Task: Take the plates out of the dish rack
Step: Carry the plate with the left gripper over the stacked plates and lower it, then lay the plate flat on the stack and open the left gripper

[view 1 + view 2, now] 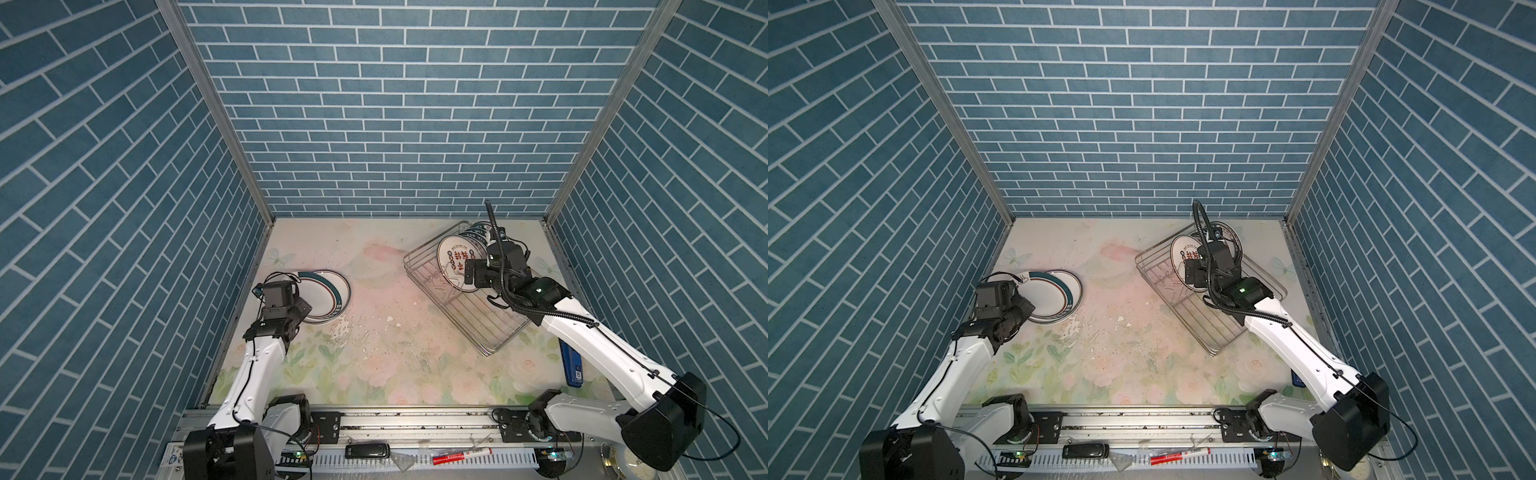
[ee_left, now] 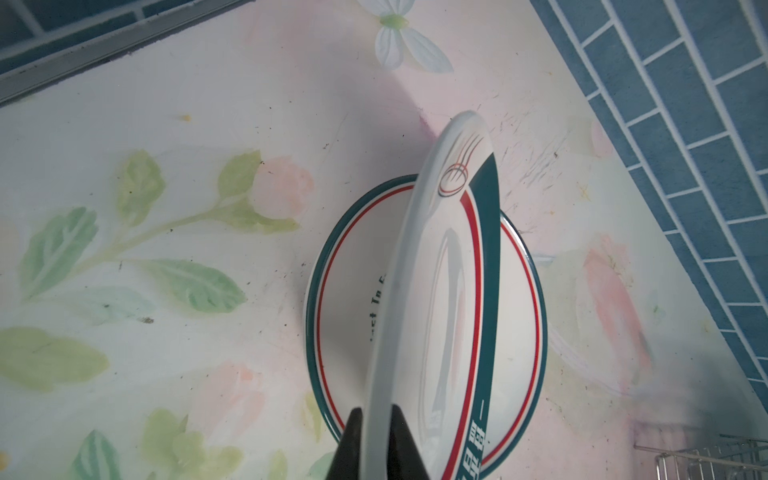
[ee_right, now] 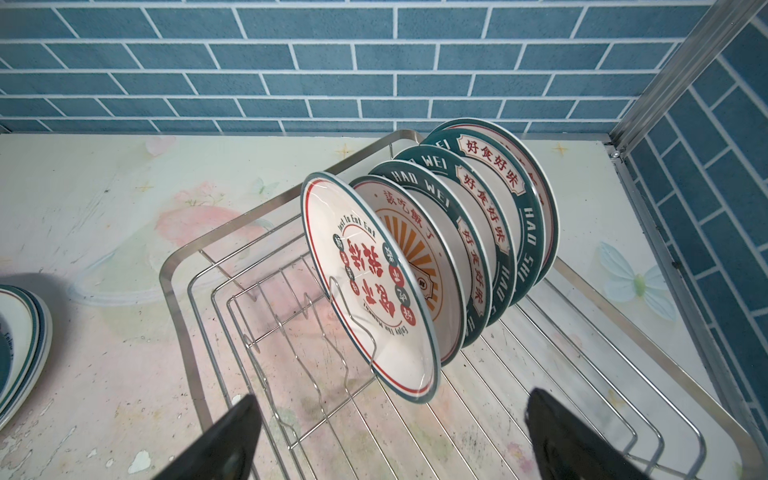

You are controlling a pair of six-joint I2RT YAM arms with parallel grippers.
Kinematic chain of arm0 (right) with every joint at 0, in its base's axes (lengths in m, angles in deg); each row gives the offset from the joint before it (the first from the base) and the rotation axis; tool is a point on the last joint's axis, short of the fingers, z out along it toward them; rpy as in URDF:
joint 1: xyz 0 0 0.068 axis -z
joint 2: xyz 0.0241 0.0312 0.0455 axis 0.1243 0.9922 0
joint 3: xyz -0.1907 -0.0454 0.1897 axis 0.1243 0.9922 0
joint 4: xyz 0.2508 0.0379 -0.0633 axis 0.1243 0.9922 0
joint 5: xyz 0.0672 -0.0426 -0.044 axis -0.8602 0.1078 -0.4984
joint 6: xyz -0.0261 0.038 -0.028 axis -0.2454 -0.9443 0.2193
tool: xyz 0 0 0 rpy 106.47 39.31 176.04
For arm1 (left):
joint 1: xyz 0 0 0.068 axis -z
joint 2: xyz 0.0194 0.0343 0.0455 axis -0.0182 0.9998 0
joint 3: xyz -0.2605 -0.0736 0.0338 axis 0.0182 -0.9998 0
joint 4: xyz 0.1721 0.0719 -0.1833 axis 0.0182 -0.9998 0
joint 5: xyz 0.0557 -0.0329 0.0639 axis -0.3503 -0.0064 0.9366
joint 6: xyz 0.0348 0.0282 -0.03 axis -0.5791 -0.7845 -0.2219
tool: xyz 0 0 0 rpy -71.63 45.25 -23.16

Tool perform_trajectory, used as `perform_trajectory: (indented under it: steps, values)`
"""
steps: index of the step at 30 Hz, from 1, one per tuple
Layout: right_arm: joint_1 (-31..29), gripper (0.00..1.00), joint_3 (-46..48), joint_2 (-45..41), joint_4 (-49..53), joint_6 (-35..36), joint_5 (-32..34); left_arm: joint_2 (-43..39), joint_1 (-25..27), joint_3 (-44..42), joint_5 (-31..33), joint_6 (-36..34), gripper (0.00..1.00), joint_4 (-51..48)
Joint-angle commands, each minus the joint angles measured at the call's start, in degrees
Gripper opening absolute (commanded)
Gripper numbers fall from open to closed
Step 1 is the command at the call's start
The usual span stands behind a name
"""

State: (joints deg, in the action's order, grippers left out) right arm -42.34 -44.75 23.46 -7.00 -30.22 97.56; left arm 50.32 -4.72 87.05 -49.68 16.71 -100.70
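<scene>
Pinching tilted plate (image 2: 440,291) by its rim with left gripper (image 2: 377,413), for stacking on flat plate (image 2: 345,291) beyond the fingertips — holding right gripper (image 3: 392,395) spread wide, front plate (image 3: 365,286) dead ahead.

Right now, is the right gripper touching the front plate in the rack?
Apart. Right wrist view: the right gripper is open, bare rack wire showing between each finger and the front plate.

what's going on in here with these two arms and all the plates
The left tool pinches a tilted plate by its rim, above a flat plate on the table. The right tool is open, facing the front plate of the row standing in the dish rack, not gripping it. The rack is only partly unloaded.
</scene>
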Motion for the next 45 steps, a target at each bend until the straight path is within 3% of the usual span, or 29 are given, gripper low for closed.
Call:
perform_trajectory:
  steps: [1, 18, 24, 39, 45]
  values:
    - [0.2, 0.99, 0.2, -0.8, -0.6, 2.2, -0.5, 0.4, -0.4, 1.3, 0.6, -0.2, 0.15, -0.9]
    - [0.3, 0.99, 0.5, -0.9, -1.1, 2.4, -1.4, 4.5, -0.4, 1.6, 0.3, -0.2, 0.22, -0.4]
    - [0.4, 0.99, 0.7, -0.9, -1.2, 2.5, -1.4, 6.1, -0.5, 1.5, -0.6, 0.0, 0.32, 0.5]
    - [0.5, 0.99, 0.9, -0.8, -1.5, 2.7, -2.2, 8.1, -0.6, 1.2, -1.5, -0.6, 0.41, 2.6]
    - [0.6, 0.99, 0.7, -0.5, -1.4, 3.5, -3.8, 6.9, -0.5, -0.4, -4.4, -1.6, 0.55, 6.4]
